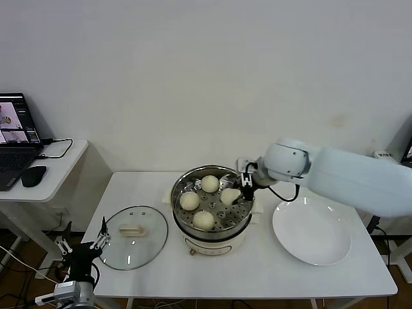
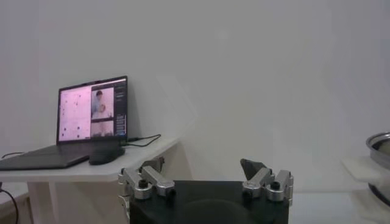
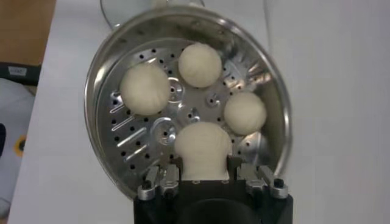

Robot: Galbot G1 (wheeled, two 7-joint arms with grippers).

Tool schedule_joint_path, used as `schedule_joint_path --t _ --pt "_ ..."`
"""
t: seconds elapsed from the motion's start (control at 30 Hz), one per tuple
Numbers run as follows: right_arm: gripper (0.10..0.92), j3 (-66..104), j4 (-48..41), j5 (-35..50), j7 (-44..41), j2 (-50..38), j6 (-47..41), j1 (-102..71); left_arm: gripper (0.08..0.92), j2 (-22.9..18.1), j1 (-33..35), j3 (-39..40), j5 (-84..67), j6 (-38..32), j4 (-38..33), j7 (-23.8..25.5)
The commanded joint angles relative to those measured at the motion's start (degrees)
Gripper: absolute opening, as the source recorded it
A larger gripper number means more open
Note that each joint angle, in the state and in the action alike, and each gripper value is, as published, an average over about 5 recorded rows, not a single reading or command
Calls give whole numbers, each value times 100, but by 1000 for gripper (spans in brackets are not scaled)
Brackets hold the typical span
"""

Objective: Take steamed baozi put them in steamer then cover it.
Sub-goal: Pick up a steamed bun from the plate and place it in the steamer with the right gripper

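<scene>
Clamping the fourth baozi (image 3: pixel 203 149), the right tool (image 1: pixel 239 191) sits inside the steamer (image 1: pixel 182 184) at about 2 o'clock on the tray, its fingers pressed against the bun's two sides. The other three baozi rest on the perforated tray: one (image 1: pixel 210 183) at 12 o'clock, one (image 1: pixel 189 201) at 9 o'clock, one (image 1: pixel 203 220) at 6 o'clock, none touching another. The steamer stands at the centre of the counter (image 1: pixel 129 193). The cover (image 1: pixel 133 245) lies flat on the counter at the steamer's 8 o'clock, handle up, just beside the base. A white plate (image 1: pixel 312 233) lies at the steamer's 3 o'clock. The left tool (image 1: pixel 82 243) is raised beside the counter's near left corner, fingers apart, holding nothing. A laptop (image 1: pixel 16 138) and mouse (image 1: pixel 33 175) sit on a side desk at far left.
</scene>
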Motion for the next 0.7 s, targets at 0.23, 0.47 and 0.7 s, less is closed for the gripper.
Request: schedule_joint_path --t 0.23,0.47,0.7 --pt "475 204 -641 -538 233 352 -226 -698 823 -3 2 -32 -3 -32 33 -4" --pt "525 335 -568 -426 233 318 -229 -693 823 -8 -5 -42 -10 -43 45 -11" --pt "720 685 24 -20 218 -90 -230 -447 823 -18 -23 -29 -7 -36 39 -11"
